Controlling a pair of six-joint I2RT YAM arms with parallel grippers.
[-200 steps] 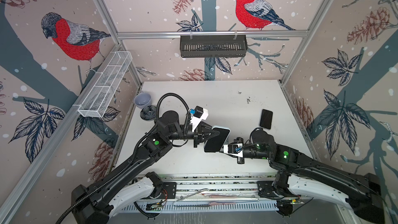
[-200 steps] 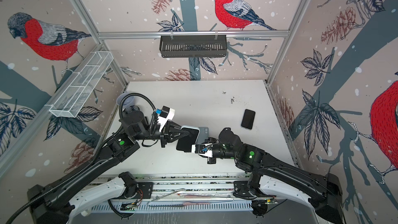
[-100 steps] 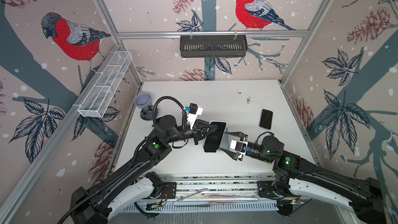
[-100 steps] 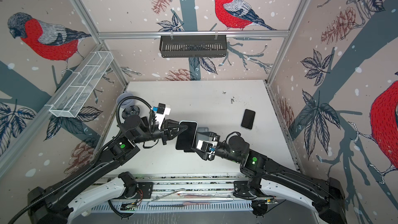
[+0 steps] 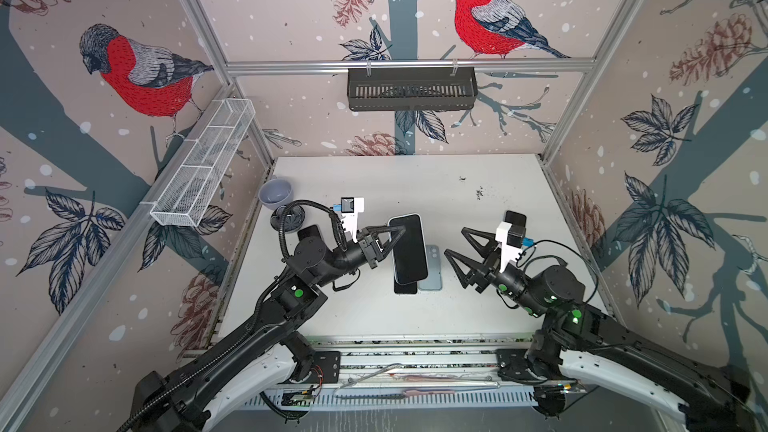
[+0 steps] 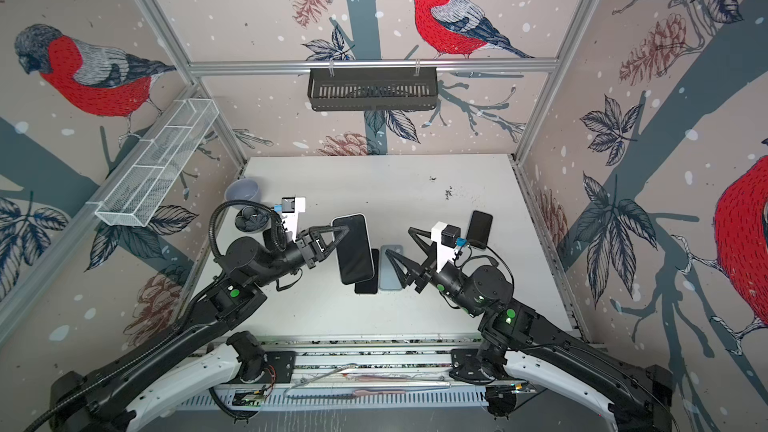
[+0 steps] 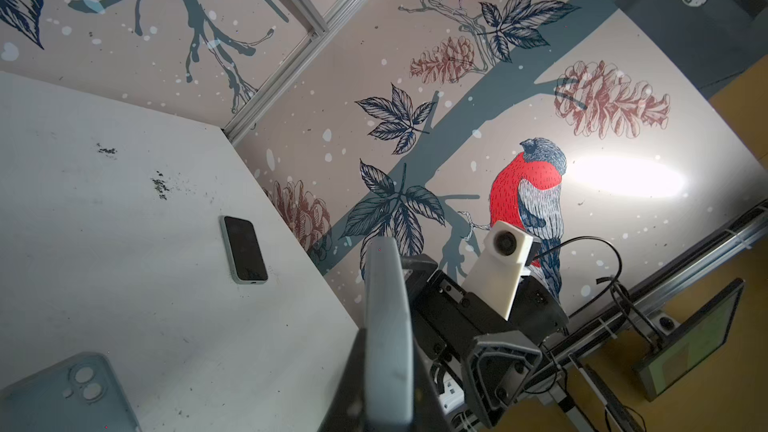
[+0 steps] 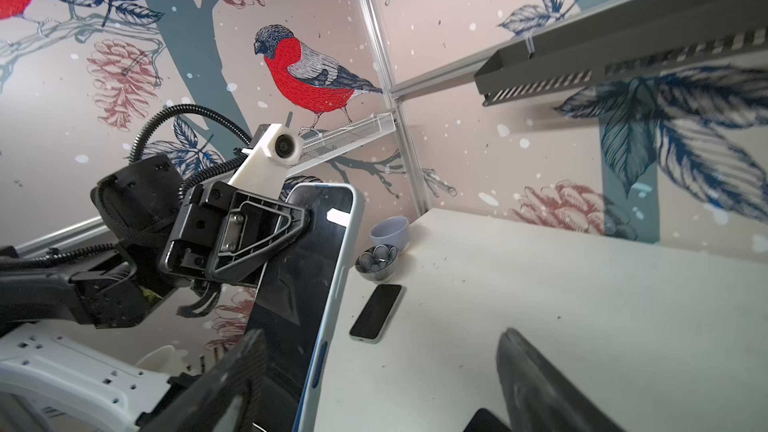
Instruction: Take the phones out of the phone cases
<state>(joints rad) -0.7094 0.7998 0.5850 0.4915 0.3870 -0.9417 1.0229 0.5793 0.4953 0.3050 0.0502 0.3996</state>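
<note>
Above the table (image 5: 415, 184), the left gripper (image 5: 394, 231) pinches the phone (image 5: 409, 249) by one long edge
Left arm stretches toward the centre, phone aloft and tilted: glossy black glass, pale-blue rounded rim; the matte pale-blue case (image 5: 431, 270) lies flat on the table below, camera cutout showing; the right gripper (image 5: 455, 240) faces it, triangular black fingers spread wide, empty

table (image 5: 415, 184) | blue case (image 5: 430, 270) just beside black phone (image 6: 366, 288), between left pincer (image 5: 395, 229) and right pincer (image 5: 455, 241) | second phone (image 5: 515, 218) beyond right pincer
</note>
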